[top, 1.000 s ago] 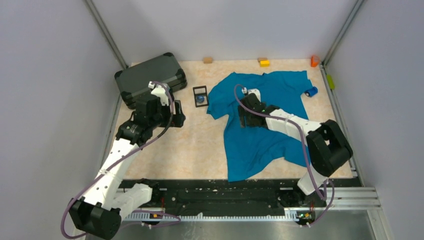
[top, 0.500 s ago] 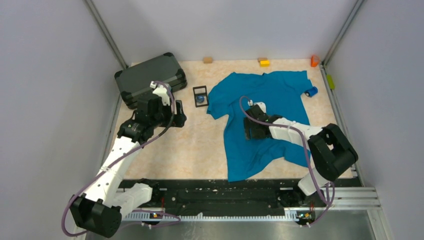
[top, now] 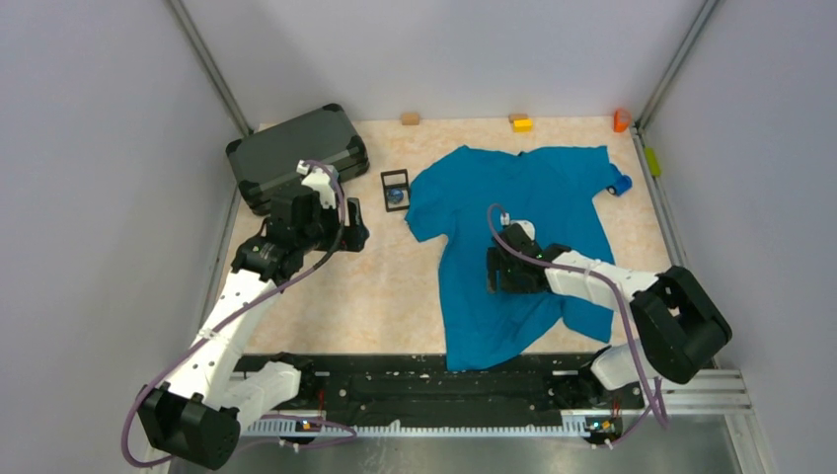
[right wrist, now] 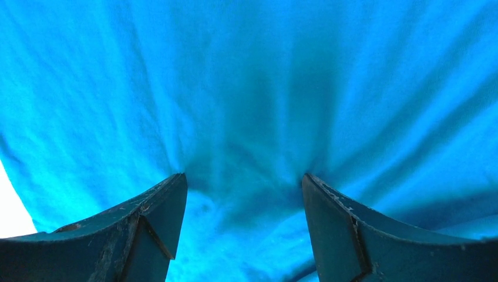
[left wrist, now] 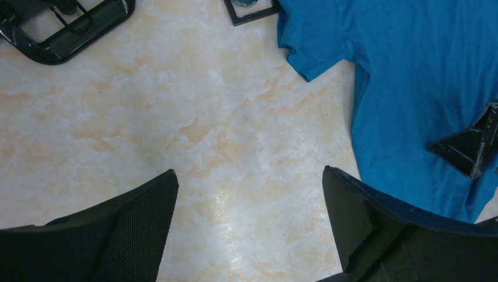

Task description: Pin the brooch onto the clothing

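Note:
The teal-blue T-shirt [top: 513,212] lies spread on the right half of the table and fills the right wrist view [right wrist: 246,88]. My right gripper [top: 494,270] is open, with both fingertips pressed down on the shirt's fabric [right wrist: 244,179], which puckers between them. A small dark blue-grey disc, the brooch [top: 395,196], sits inside a black frame left of the shirt. My left gripper [top: 351,233] is open and empty above bare table [left wrist: 249,176], left of the shirt's sleeve [left wrist: 317,41]. My right gripper's black finger [left wrist: 470,147] shows on the shirt in the left wrist view.
A dark grey hard case [top: 296,153] stands at the back left. The black frame [top: 395,188] lies beside it. A tan block [top: 410,118], a yellow block [top: 520,122] and an orange object [top: 621,119] line the back edge. A blue toy car [top: 620,185] touches the shirt's right sleeve.
My right gripper has moved toward the near edge, dragging the shirt with it. The shirt's right sleeve now reaches the toy car. The left arm has barely moved.

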Tool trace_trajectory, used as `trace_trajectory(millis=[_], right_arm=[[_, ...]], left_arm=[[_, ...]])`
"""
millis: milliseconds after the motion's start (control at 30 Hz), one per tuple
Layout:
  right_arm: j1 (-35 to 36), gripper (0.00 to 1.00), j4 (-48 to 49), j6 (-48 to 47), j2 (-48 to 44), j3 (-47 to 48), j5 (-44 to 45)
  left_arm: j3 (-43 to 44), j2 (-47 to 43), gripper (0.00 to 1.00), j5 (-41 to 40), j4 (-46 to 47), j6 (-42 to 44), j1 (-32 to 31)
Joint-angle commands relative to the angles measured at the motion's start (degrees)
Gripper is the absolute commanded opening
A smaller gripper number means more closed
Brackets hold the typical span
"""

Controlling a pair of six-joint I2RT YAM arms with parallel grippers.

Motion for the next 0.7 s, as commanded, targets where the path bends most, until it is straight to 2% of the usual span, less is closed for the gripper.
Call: trace_trajectory(millis=[0,233,467,600,667], right_arm=[[2.01,0.73,-6.04,4.72,-2.82,-2.83,-3.89],[2.8,0.73,-8.96,5.08,-4.86,-1.55,-2.13],[2.8,0.75,-12.2,0.67,-6.08,5.27,2.04],[2.8,0.75,-9.54,-2.68,-9.35,9.36,3.18],[2.8,0.75,-6.45,-4.22,-10.97,10.22,3.48]], left_arm=[[-0.38,-1.01,0.96,1.24,2.1,-0.58,0.25],[-0.46,-1.0,0.96,1.38,2.16,-0.58,0.25],[-0.99,-1.88,0.96,1.02,3.16,0.09,0.25],[-0.88,-1.83,0.96,1.47,4.81,-1.48,0.25],[0.11,-1.35,0.96,2.55,6.02,-4.86,0.25]])
